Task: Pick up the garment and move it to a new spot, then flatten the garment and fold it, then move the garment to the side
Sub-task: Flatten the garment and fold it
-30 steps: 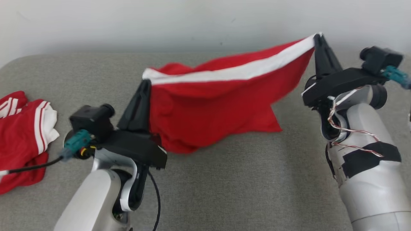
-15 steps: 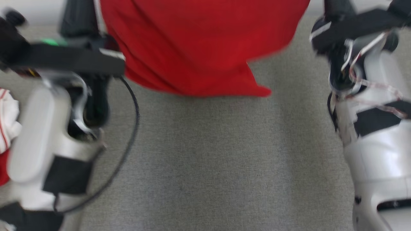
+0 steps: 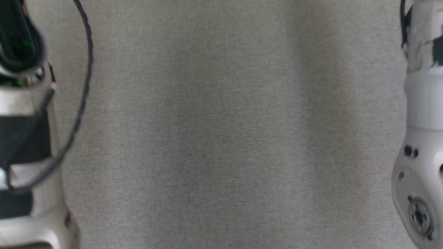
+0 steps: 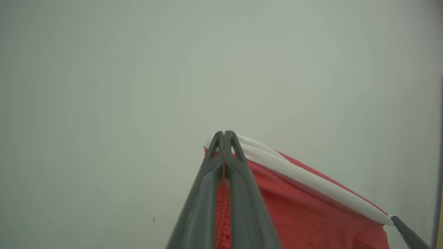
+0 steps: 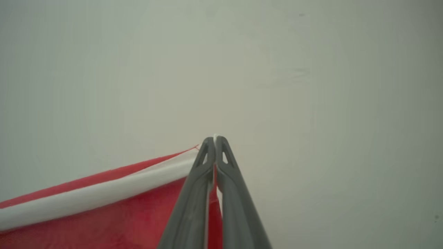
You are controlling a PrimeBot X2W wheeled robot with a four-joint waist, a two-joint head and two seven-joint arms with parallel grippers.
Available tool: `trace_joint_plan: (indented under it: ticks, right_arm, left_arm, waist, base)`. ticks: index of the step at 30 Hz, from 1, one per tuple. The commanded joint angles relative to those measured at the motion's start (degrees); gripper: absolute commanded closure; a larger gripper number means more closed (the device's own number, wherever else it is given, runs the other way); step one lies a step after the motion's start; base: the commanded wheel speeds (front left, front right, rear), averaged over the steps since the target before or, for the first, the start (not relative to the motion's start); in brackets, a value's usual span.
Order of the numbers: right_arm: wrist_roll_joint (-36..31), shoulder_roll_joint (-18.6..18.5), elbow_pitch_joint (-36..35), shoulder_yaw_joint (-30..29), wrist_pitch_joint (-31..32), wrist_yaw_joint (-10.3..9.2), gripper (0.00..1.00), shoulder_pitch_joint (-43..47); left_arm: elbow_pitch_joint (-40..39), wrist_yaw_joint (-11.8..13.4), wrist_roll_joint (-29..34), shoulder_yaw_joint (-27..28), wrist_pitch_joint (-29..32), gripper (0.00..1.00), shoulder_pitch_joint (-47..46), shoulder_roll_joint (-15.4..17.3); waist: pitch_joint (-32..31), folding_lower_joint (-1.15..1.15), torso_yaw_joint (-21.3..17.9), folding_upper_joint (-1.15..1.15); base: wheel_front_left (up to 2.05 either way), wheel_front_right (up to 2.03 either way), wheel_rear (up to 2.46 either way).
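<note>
Left gripper [image 4: 224,132] and right gripper [image 5: 214,138] each clamp a corner of the red garment [image 4: 297,211], white band [image 4: 311,180] stretched between them.

1. Surface [image 3: 221,145]: grey fine-woven fabric, flat, running from the near edge to the far edge and from left to right of the head view.
2. Shading [image 3: 322,121]: soft darker band right of centre, near to far.

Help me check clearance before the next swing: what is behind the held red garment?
A plain pale wall shows behind the garment, pinched by the left end effector and right end effector. Only what is directly behind the red cloth itself is covered.
</note>
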Motion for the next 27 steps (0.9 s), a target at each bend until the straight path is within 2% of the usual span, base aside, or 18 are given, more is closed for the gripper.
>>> trace_joint_plan:
  ticks: [1, 4, 8, 10, 14, 19, 27]
  right_arm:
    - [-0.2, -1.3, 0.0, 0.9, -0.3, -0.29, 1.0, 3.1]
    - [1.2, -2.6, 0.9, 7.5, -0.2, -0.23, 1.0, 8.5]
    - [3.6, -6.7, 0.9, 13.7, 0.0, -0.23, 1.0, 16.7]
    - [4.2, -7.7, 0.2, 14.9, 0.1, -0.23, 1.0, 18.9]
    - [6.0, -12.3, -4.0, 19.1, 0.7, -0.23, 1.0, 27.1]
    - [7.8, -17.6, -10.0, 22.1, 3.9, -0.23, 1.0, 38.0]
    - [10.7, -23.9, -22.6, 22.2, 11.0, -0.27, 1.0, 55.0]
  left_arm:
    - [-0.8, -0.4, 1.5, 1.6, -0.6, 1.0, 3.7, -0.7]
    - [-3.0, -1.8, 3.7, 1.6, -0.5, 1.0, 10.1, -3.1]
    - [-5.5, -2.2, 4.4, 2.4, -0.5, 1.0, 20.1, -5.2]
    - [-6.3, -2.3, 4.8, 2.5, -0.5, 1.0, 22.7, -5.4]
    - [-10.3, -2.1, 3.7, 1.8, -0.5, 1.0, 32.0, -5.6]
    - [-14.0, -2.1, 3.1, 0.8, -0.5, 1.0, 42.2, -5.6]
    - [-17.2, -2.1, 5.4, -2.0, -0.5, 1.0, 57.2, -5.6]
  waist:
    - [1.3, -0.01, 1.0, 0.0]
    - [1.5, -0.01, 1.2, 0.0]
    - [0.3, -0.01, 1.2, 0.0]
    - [-0.2, -0.01, 1.2, 0.0]
    - [-2.7, -0.01, 1.1, 0.0]
    - [-6.8, -0.01, 0.7, 0.0]
    - [-13.6, -0.01, 0.7, 0.0]
  base:
    - [0.0, 0.0, 0.0]
    - [0.0, 0.0, 0.0]
    - [0.0, 0.0, 0.0]
    - [0.0, 0.0, 0.0]
    - [0.0, 0.0, 0.0]
    - [0.0, 0.0, 0.0]
    - [0.0, 0.0, 0.0]
